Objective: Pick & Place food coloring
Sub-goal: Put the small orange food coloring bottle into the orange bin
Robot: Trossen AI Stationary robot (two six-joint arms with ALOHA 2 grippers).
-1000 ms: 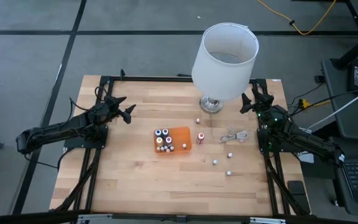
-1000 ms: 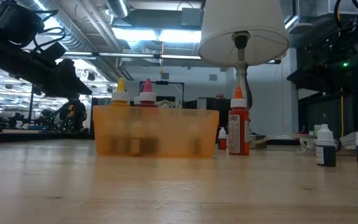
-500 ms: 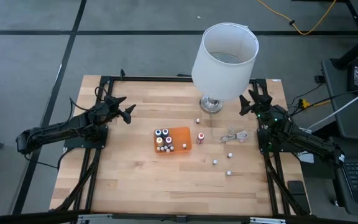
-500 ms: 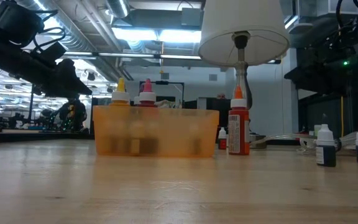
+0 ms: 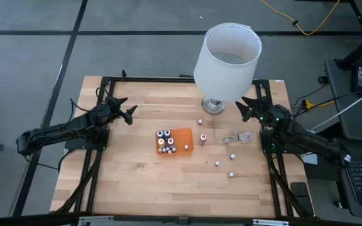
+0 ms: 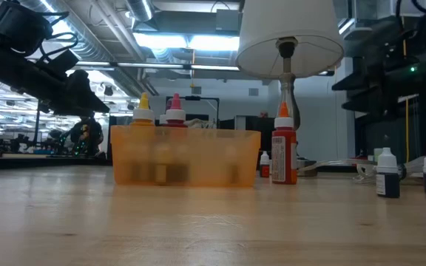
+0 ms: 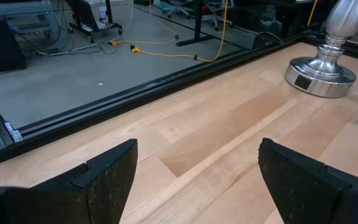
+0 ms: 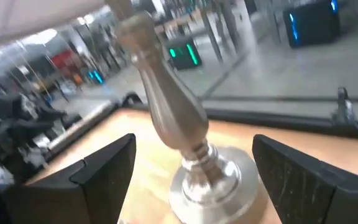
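The food coloring is in two groups. Several small bottles stand in the orange tray (image 5: pixel 185 134), whose wall shows in the low view (image 6: pixel 186 159). Others stand loose on the table to its right, among them a red one (image 5: pixel 203 139) (image 6: pixel 284 154) and pale-capped ones (image 5: pixel 217 164) (image 5: pixel 231 174) (image 6: pixel 387 174). My left gripper (image 5: pixel 126 110) (image 7: pixel 197 180) hangs open over the table's far left, away from the bottles. My right gripper (image 5: pixel 246 108) (image 8: pixel 194 177) is open at the far right and points at the lamp base (image 8: pixel 213 186).
A table lamp with a white shade (image 5: pixel 227 53) stands on a metal base (image 5: pixel 213 105) (image 7: pixel 321 78) at the far middle. A coiled white cable (image 5: pixel 237 136) lies right of the tray. Bare wood fills the near half of the table (image 5: pixel 168 182).
My right gripper has swung from pointing at the table's far edge round toward the lamp base and has rolled about its own axis. Its fingers stay open. My left arm and the bottles have kept still.
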